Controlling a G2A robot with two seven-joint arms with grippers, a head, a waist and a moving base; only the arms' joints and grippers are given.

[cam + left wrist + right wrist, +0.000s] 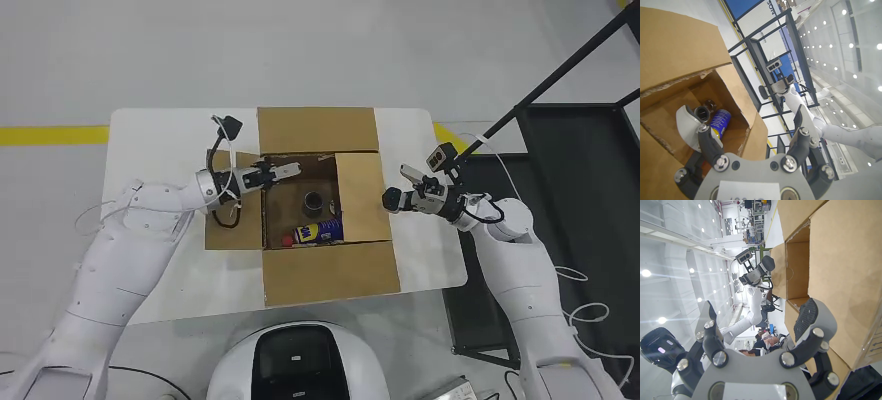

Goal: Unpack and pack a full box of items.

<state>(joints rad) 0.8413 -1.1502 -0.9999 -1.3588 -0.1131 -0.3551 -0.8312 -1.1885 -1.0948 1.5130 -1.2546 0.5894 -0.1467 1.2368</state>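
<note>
Box (330,270): plain brown cardboard
Can (318,232): blue body, yellow band, red cap, white print
Fitting (314,203): black
Surface (160,140): white
Floor (100,60): light grey, one yellow stripe (50,134)
Right jaws: grey shells, black pads (804,317) with a raised dot grid

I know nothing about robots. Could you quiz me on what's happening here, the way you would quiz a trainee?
1. True or false: the left pincer is gripping the blue spray can.
2. Where does the blue spray can lie? A: on one of the flaps. B: inside the cardboard box. C: on top of the robot's arm.
3. Fill in: the cardboard box has ___ flaps folded outward.

Key:
1. False. The left pincer is open and empty, over the cardboard box.
2. B.
3. Three.
</note>
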